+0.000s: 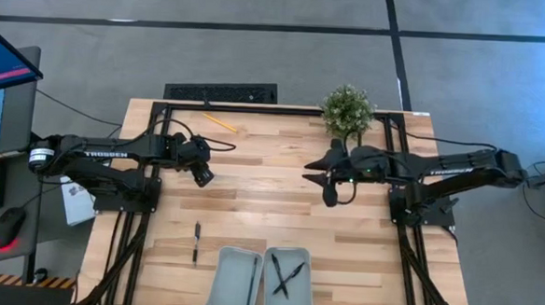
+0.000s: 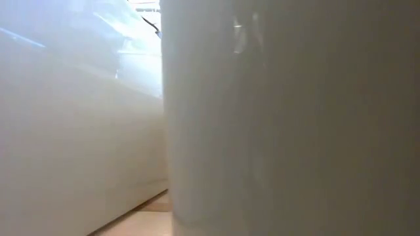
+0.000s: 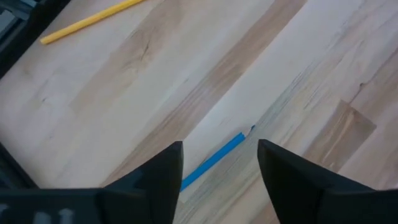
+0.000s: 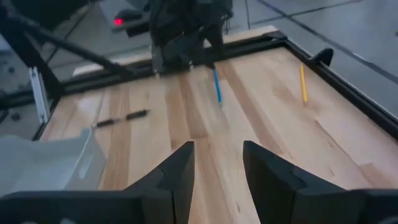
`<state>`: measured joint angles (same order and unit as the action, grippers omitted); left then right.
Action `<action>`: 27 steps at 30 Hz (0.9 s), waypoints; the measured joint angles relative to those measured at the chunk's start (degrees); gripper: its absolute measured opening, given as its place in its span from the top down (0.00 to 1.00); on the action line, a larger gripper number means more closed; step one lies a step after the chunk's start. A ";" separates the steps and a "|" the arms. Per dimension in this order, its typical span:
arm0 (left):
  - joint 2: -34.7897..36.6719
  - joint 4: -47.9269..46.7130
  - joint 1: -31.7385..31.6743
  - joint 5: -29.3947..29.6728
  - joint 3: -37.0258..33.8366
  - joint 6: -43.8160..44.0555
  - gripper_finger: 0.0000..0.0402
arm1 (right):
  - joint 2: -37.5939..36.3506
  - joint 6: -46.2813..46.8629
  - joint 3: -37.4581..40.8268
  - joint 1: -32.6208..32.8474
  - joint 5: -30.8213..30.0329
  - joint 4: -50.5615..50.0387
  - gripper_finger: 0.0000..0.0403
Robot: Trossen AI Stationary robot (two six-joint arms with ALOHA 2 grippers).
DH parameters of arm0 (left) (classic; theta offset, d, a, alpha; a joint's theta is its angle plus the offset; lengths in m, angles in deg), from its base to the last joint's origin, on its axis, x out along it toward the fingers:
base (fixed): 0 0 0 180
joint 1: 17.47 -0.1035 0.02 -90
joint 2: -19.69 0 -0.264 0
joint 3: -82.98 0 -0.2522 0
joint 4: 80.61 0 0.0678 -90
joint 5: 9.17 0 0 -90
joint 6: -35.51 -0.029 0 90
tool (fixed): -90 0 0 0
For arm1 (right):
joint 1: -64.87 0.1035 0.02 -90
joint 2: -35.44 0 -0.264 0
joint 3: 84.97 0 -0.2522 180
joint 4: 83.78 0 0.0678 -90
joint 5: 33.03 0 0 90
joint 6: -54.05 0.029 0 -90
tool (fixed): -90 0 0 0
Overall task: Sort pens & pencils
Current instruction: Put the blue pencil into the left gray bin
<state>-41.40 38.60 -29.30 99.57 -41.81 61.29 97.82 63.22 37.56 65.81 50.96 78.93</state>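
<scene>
The light blue pencil point(image 3: 217, 157) lies on the wood between the fingers of my open left gripper point(image 3: 219, 146), left of the table's middle point(image 1: 203, 177). Its near end runs behind one finger point(image 3: 168, 180). From the right wrist view the blue pencil point(image 4: 216, 86) points out from under that gripper. The yellow pencil point(image 1: 218, 123) lies near the far edge. One black pen point(image 1: 196, 242) lies near the front edge. My right gripper point(image 1: 316, 170) hovers open over the table's middle point(image 4: 217, 146).
Two pale trays stand at the near edge: the left tray point(image 1: 219, 280) holds one dark pencil point(image 1: 250, 282), the right tray point(image 1: 305, 285) two crossed pens point(image 1: 287, 275). A small potted plant point(image 1: 348, 110) stands at the far edge. Pale tray walls fill the low view.
</scene>
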 joint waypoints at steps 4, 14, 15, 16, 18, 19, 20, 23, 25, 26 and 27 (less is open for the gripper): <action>0.00 -0.08 0.00 -0.50 0.00 -0.08 0.45 | 0.14 0.49 1.80 -1.06 -0.14 4.05 0.60; 0.00 -0.65 -0.80 -7.82 0.00 -19.06 0.45 | 4.94 0.48 1.85 -3.81 -0.12 12.28 0.61; -0.09 -0.66 -0.93 -9.48 0.00 -20.52 0.45 | 5.45 0.47 1.85 -4.08 -0.12 12.57 0.61; -0.30 -0.63 -1.07 -10.55 0.00 -21.95 0.45 | 5.95 0.45 1.85 -4.29 -0.12 12.82 0.61; -0.98 -0.90 -1.48 -10.59 0.00 -23.45 0.45 | 6.84 0.46 1.85 -4.78 -0.08 12.73 0.61; -1.51 -0.92 -1.92 -10.28 0.00 -24.04 0.45 | 7.34 0.46 1.85 -4.96 -0.10 12.85 0.61; -2.20 -0.92 -2.50 -10.07 0.00 -24.93 0.45 | 7.82 0.44 1.85 -5.14 -0.10 12.92 0.61; -4.58 -0.94 -4.30 -9.95 0.00 -28.07 0.45 | 9.10 0.44 1.85 -5.22 -0.10 13.14 0.61; -6.30 -0.94 -5.51 -9.96 0.00 -31.59 0.45 | 9.59 0.44 1.85 -5.22 -0.08 13.17 0.61; -7.26 -0.92 -6.04 -9.96 0.00 -33.29 0.45 | 10.00 0.44 1.85 -5.21 -0.08 13.59 0.62; -8.25 -0.92 -6.54 -9.94 0.00 -34.76 0.45 | 10.19 0.47 1.85 -5.13 -0.05 13.61 0.62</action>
<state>-49.65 37.68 -35.84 89.62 -41.81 26.53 108.00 63.69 39.40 60.69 50.91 92.53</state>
